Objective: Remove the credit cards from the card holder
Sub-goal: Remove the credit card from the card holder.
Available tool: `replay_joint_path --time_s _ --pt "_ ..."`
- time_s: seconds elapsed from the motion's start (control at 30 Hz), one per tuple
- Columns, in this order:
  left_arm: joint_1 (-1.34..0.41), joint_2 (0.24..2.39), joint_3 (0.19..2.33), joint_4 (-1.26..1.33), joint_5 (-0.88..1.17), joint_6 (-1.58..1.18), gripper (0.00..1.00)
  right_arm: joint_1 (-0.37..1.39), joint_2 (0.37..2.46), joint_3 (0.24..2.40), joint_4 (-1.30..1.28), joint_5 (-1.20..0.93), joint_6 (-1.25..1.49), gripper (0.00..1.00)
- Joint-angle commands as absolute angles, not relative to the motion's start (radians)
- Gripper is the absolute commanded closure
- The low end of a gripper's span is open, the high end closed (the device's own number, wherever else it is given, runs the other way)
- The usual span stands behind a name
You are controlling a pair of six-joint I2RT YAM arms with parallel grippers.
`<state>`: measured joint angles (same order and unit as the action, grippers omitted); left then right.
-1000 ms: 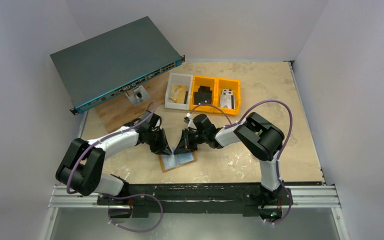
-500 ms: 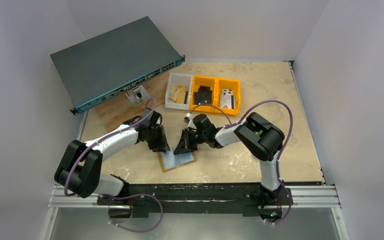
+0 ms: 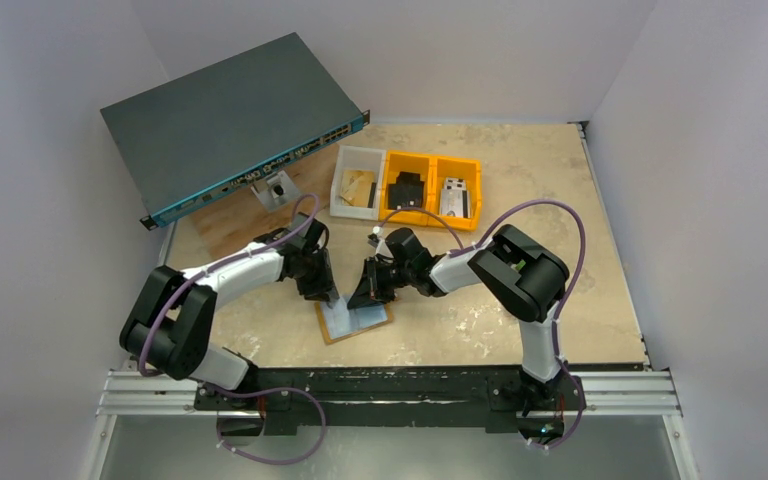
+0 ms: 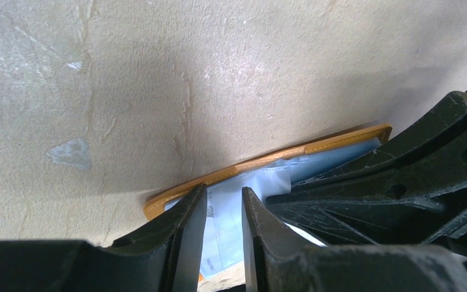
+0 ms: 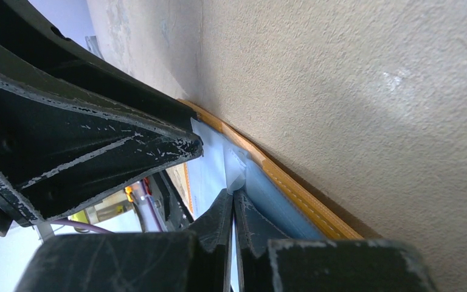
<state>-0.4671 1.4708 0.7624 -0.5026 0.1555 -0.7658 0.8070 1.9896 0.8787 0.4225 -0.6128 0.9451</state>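
Observation:
The card holder [image 3: 355, 321] lies open on the table, tan-orange rim and pale blue-grey inside up. It also shows in the left wrist view [image 4: 261, 163] and the right wrist view [image 5: 292, 188]. My left gripper [image 3: 332, 297] is tipped down over its left part, jaws a narrow gap apart [image 4: 222, 210] above a pale card in a pocket [image 4: 225, 237]. My right gripper [image 3: 358, 298] is shut, tips [image 5: 232, 198] meeting on a clear pocket flap [image 5: 236, 165] at the fold. The two grippers nearly touch.
A white bin [image 3: 357, 183] and two orange bins [image 3: 431, 188] with small items stand behind the grippers. A dark network switch [image 3: 225, 122] rests tilted at the back left over a wooden board [image 3: 228, 228].
My left gripper has shifted slightly up and away from the card holder's near edge, and its arm has swung inward. The right arm and the card holder have not moved.

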Motion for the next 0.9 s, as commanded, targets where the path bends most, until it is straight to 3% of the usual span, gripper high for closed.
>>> replay_joint_path --time_s 0.0,0.4,0.67,0.87 --pt "-0.468 1.482 0.791 -0.507 0.120 -0.747 0.73 0.812 2.005 0.859 0.324 -0.571 0.901 1.00" --pt "-0.477 1.524 0.759 -0.414 0.226 -0.753 0.73 0.812 2.014 0.856 0.340 -0.574 0.908 1.00" --pt "-0.483 1.496 0.765 -0.424 0.236 -0.765 0.93 0.811 2.009 0.852 0.339 -0.565 0.908 1.00" --pt "-0.483 1.474 0.768 -0.440 0.251 -0.758 1.00 0.810 2.009 0.862 0.332 -0.558 0.906 0.99"
